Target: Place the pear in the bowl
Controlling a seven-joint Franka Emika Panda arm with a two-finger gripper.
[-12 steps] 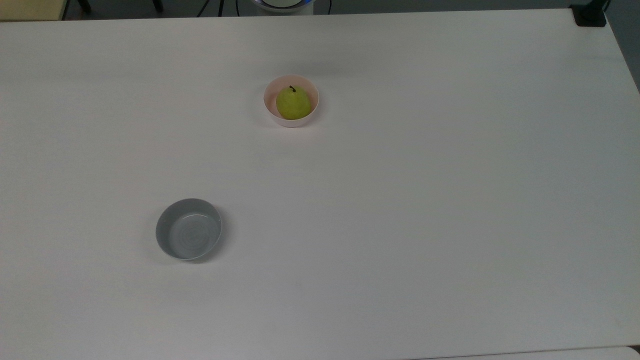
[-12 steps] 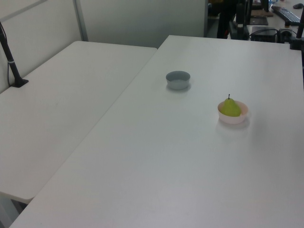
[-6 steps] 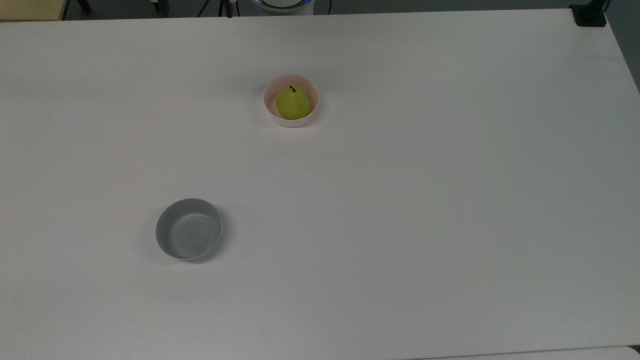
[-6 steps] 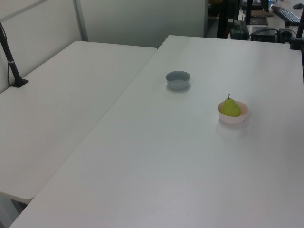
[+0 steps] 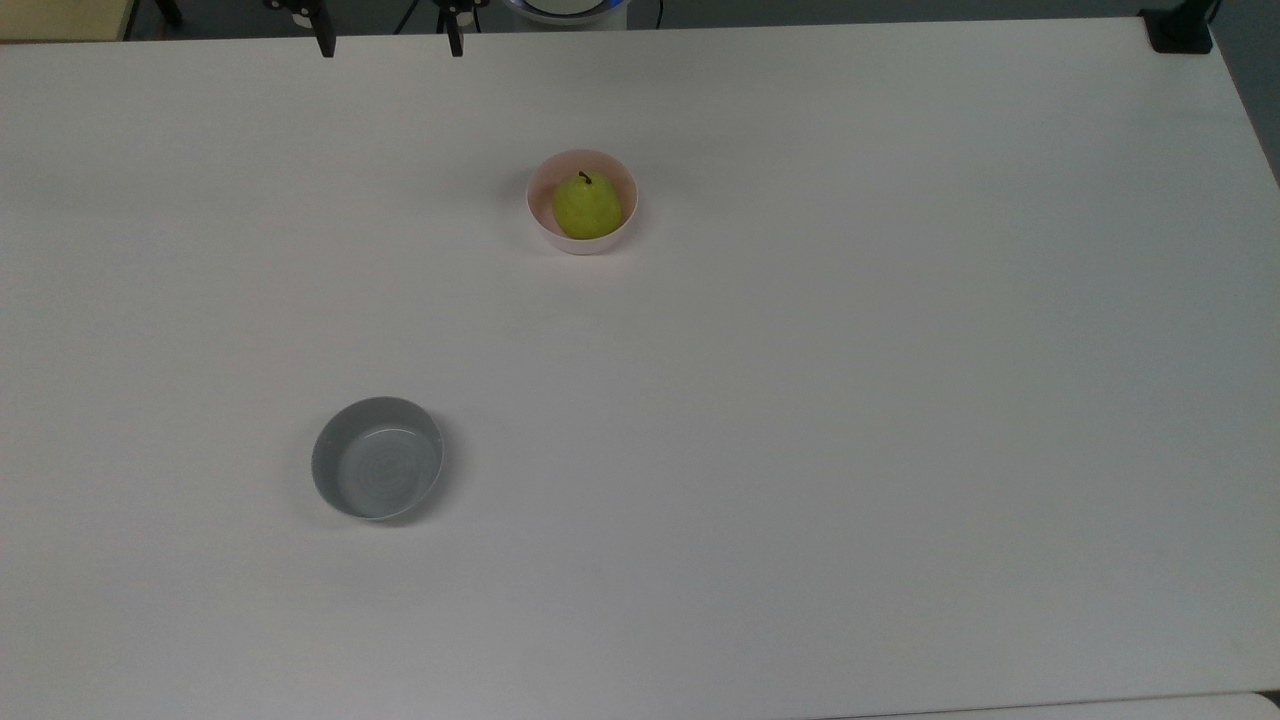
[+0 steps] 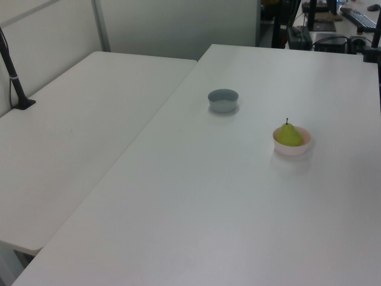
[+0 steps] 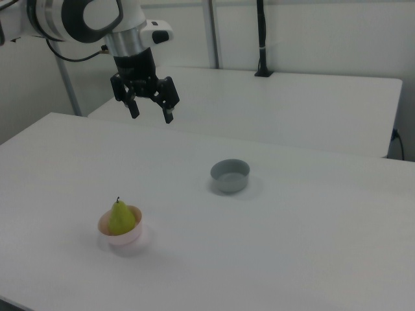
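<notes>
The small yellow-green pear with the short dark stem [image 5: 586,207] stands upright inside the small round pale pink bowl [image 5: 541,222], stem up, on the broad white table [image 5: 800,400]. My hand [image 7: 150,111] hangs high above the table, well apart from the bowl, its two black fingers [image 7: 168,113] spread wide and holding nothing; in the top view their tips [image 5: 325,45] show at the upper edge.

By my judgement the placing is still to do, so the step in hand is to reach for the pear in the pink bowl. I should go over to the pink bowl and down to grasp the pear, minding the stem, which rises above the rim. The bowl looks light and would slide at a touch. The round grey bowl [image 5: 377,457] sits well apart toward the top view's lower left and is where the pear is to go.
</notes>
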